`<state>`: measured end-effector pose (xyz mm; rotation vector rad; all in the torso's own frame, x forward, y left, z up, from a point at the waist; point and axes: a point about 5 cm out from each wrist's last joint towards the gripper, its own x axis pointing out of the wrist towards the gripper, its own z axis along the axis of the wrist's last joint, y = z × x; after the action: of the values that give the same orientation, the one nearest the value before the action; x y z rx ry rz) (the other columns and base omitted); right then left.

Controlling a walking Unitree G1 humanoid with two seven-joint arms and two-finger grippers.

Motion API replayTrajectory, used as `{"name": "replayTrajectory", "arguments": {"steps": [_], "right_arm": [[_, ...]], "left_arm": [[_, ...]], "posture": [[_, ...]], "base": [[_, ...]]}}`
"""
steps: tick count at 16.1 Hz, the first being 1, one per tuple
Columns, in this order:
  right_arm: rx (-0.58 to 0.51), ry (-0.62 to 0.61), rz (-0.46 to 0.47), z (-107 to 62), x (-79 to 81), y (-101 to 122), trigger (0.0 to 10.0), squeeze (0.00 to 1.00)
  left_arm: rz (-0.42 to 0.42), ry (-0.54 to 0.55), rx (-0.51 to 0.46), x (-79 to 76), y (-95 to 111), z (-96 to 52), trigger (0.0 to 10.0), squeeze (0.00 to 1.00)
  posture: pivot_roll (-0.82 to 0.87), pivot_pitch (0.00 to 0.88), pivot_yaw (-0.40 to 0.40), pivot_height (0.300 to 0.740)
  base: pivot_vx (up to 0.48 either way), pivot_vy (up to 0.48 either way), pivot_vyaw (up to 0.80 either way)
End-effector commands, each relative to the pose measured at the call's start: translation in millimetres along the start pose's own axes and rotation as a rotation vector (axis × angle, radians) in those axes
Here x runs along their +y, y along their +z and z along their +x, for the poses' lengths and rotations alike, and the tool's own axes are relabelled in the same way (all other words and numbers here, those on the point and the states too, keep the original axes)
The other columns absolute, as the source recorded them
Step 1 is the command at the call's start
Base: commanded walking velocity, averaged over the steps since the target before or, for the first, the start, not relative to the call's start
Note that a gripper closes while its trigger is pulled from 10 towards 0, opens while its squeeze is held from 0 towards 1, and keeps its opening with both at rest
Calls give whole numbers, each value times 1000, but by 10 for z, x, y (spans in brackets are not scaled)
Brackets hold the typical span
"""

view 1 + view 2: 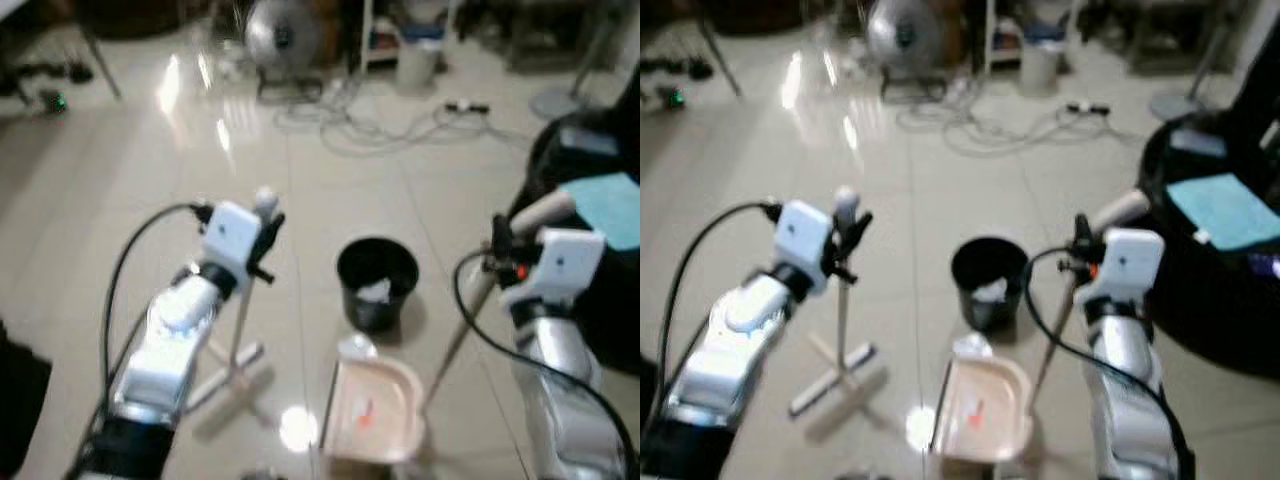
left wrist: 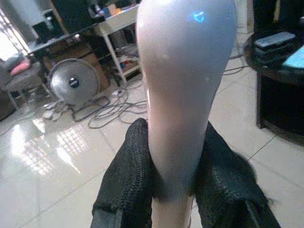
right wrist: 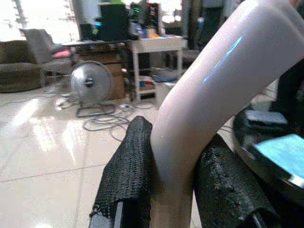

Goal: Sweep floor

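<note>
The upright pale plastic broom handle (image 1: 243,300) is clamped by the left gripper (image 2: 173,175), head below it on the floor. The slanted pale dustpan handle (image 1: 470,320) is clamped by the right gripper (image 3: 173,175), the pink plastic dustpan (image 1: 375,410) lying below-left.

Glossy pale tiled floor (image 1: 120,200) here, window light glaring off it in bright streaks. Dead centre, a black bin (image 1: 377,283) stands upright with something white crumpled inside. Just near it, a pinkish dustpan (image 1: 372,410) sits flat on the tiles with a small orange scrap in it. To its left, the broom head (image 1: 222,372) rests on the floor. Farther back, a round silver fan (image 1: 283,45) stands by loose grey cables (image 1: 370,125) and a white bucket (image 1: 417,62).
</note>
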<state>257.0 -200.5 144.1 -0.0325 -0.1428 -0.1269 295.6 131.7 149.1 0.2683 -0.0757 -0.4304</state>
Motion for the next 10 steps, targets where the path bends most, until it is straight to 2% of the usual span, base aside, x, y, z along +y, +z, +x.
{"name": "replayTrajectory", "arguments": {"steps": [1, 5, 10], "right_arm": [[-41, -1, -25, 12, -20, 99, 10000, 0], [-28, -12, -23, 11, -37, 70, 10000, 0], [-27, -4, -33, 10, -38, 45, 10000, 0]], "left_arm": [[12, 8, -40, 37, 76, -8, 10000, 0], [13, 6, -42, 33, 73, -8, 10000, 0], [17, 10, -44, 32, 64, 0, 10000, 0]], "posture": [[-30, 71, 21, 740], [-32, 65, 20, 740], [-36, 54, 24, 740]], "base": [[326, 0, 0], [329, 0, -558], [329, 0, 0]]}}
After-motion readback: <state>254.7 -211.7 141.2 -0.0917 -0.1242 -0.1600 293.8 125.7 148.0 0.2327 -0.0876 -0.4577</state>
